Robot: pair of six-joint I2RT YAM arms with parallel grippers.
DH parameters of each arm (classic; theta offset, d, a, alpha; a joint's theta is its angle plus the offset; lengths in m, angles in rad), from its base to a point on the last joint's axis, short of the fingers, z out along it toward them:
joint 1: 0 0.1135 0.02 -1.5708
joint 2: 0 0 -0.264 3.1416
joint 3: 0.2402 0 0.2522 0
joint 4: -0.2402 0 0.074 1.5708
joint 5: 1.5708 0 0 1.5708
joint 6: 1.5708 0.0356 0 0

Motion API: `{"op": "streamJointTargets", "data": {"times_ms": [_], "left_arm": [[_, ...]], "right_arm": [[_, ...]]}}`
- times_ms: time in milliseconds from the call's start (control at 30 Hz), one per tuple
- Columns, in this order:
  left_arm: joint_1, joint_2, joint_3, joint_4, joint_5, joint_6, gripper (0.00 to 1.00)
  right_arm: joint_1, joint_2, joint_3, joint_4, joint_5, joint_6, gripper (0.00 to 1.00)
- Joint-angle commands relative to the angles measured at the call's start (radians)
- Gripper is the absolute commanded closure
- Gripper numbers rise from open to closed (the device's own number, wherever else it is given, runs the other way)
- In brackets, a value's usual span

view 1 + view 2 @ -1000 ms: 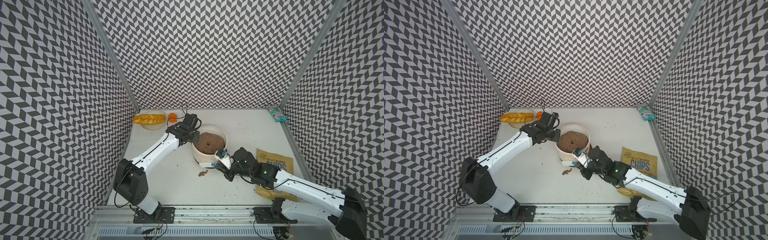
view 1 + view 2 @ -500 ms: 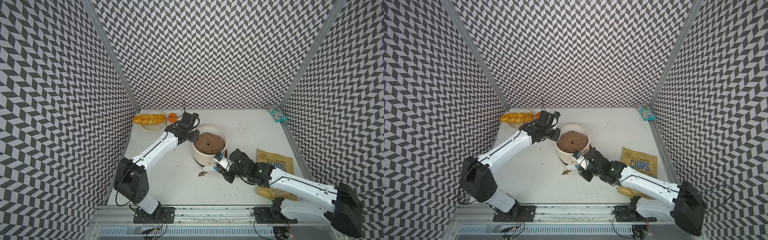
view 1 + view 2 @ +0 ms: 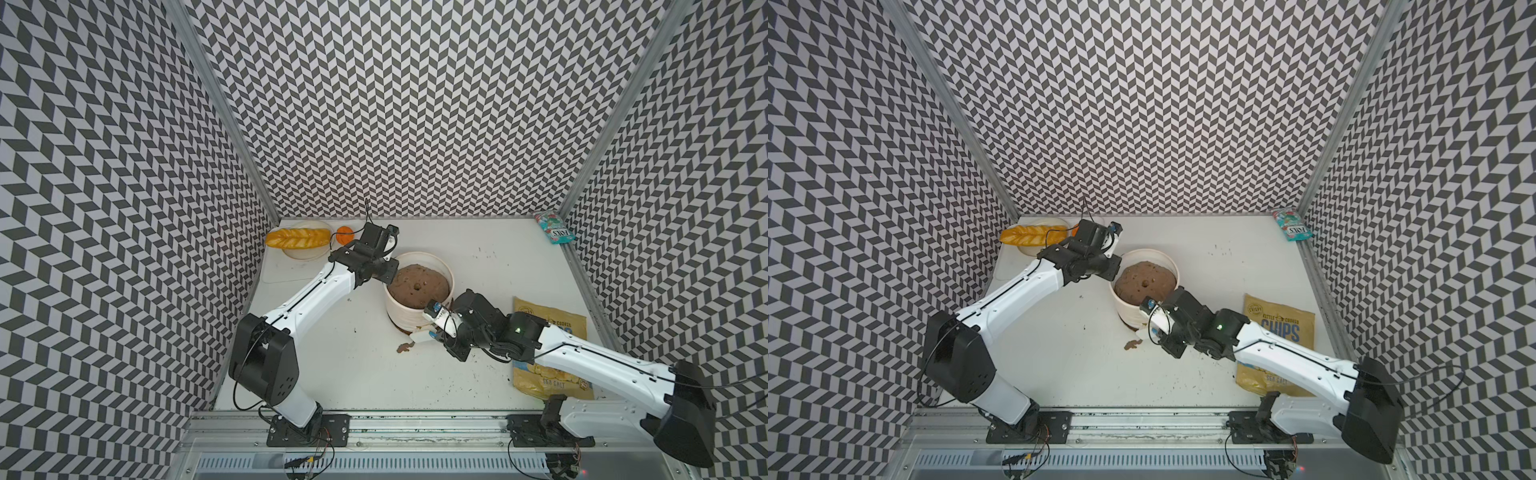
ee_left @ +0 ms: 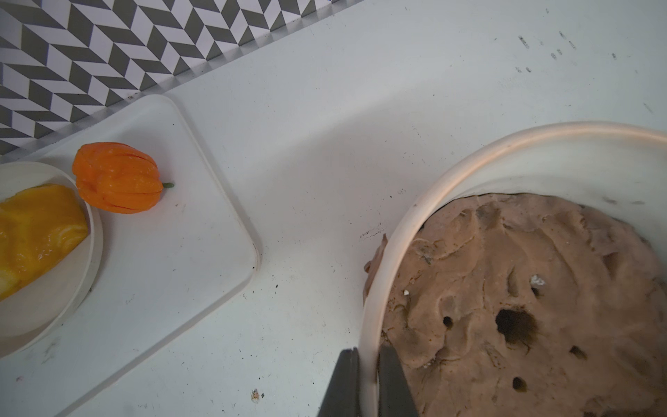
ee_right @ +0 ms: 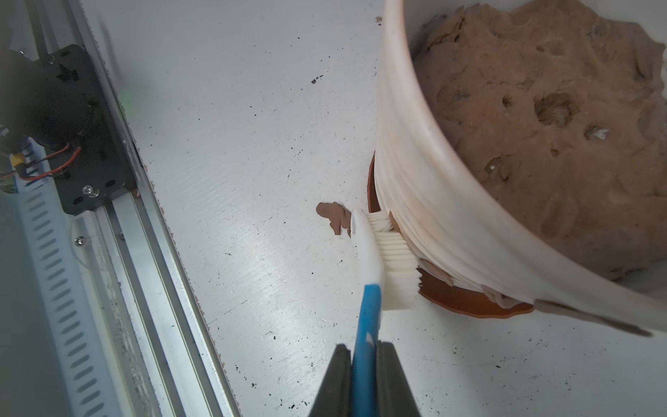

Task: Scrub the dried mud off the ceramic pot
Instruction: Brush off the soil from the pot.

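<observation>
the yellow bag (image 3: 1281, 316) reads "kettle cooked chips" and "sea salt"; the teal packet (image 3: 1291, 225) perhaps "fox's"

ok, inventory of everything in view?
ceramic pot: 1, cream-white, centre
brown mass: 1, brown, in pot
saucer: 1, brown, under pot
brush: 1, white and blue, bristles on pot wall
dried mud: several, brown, low on pot wall plus one loose
chips bag: 1, yellow, under right arm
snack packet: 1, teal, far right corner
tray: 1, white, far left
plate: 1, pale, on tray
bread: 1, golden, on plate
pepper: 1, orange, on tray
left gripper: 1, dark, on pot rim
right gripper: 1, dark, holding brush
</observation>
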Motion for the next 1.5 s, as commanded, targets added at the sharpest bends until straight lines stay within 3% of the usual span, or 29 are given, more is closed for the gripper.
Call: {"op": "streamJointTargets", "data": {"times_ms": [0, 200, 333, 533, 667, 1067, 1467], "left_arm": [[0.012, 0.034, 0.019, -0.043, 0.048, 0.095, 1.0], [0.014, 0.046, 0.031, -0.041, 0.055, 0.1, 1.0], [0.016, 0.054, 0.035, -0.046, 0.051, 0.111, 1.0], [0.016, 0.065, 0.046, -0.049, 0.061, 0.146, 1.0], [0.017, 0.069, 0.056, -0.053, 0.08, 0.16, 1.0], [0.024, 0.071, 0.051, -0.051, 0.096, 0.175, 1.0], [0.026, 0.075, 0.051, -0.055, 0.109, 0.177, 1.0]], "right_arm": [[-0.001, 0.038, 0.089, -0.154, 0.12, -0.041, 1.0], [0.03, -0.014, 0.13, -0.216, 0.007, -0.123, 1.0], [0.035, -0.037, 0.126, -0.191, -0.103, -0.155, 1.0], [0.051, -0.01, 0.155, -0.107, -0.165, -0.182, 1.0], [0.049, 0.048, 0.166, -0.079, -0.017, -0.179, 1.0], [-0.031, 0.072, 0.135, -0.063, 0.196, -0.148, 1.0], [-0.038, 0.05, 0.16, -0.232, 0.258, -0.108, 1.0]]}}
